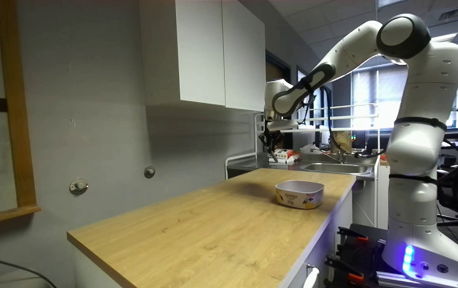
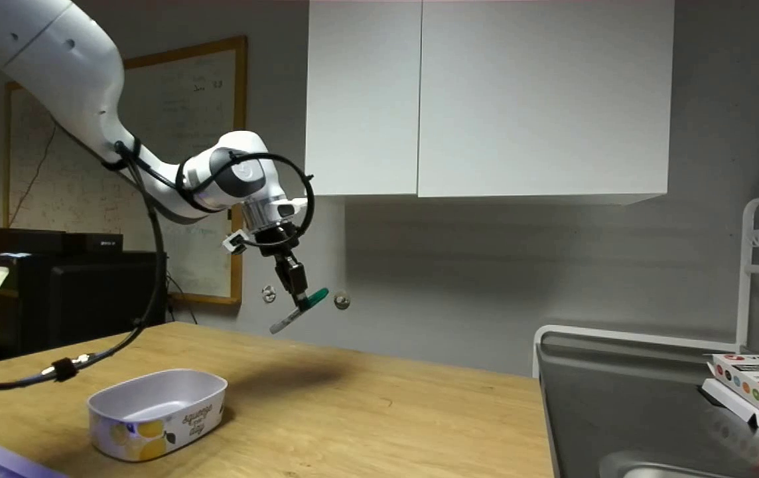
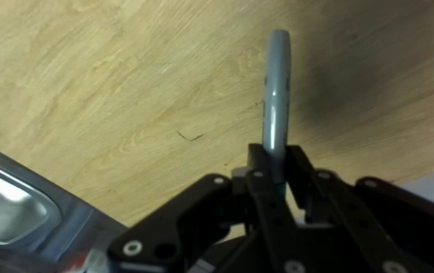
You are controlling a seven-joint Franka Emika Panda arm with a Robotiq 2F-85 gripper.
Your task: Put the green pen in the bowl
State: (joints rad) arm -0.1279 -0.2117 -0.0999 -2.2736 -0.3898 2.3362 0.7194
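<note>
Near the table [image 2: 406,418]: cabinet [image 2: 545,99], sink [image 1: 333,169] and box [image 2: 748,380] (pincer [image 3: 275,152] grips pen [image 3: 277,98]).

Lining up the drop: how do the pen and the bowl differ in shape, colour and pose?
The pen is slim and straight; the bowl is wide and hollow. The pen is grey with a green end; the bowl is whitish with yellow fruit prints. The pen is held tilted in the gripper; the bowl stands upright on the table.
</note>
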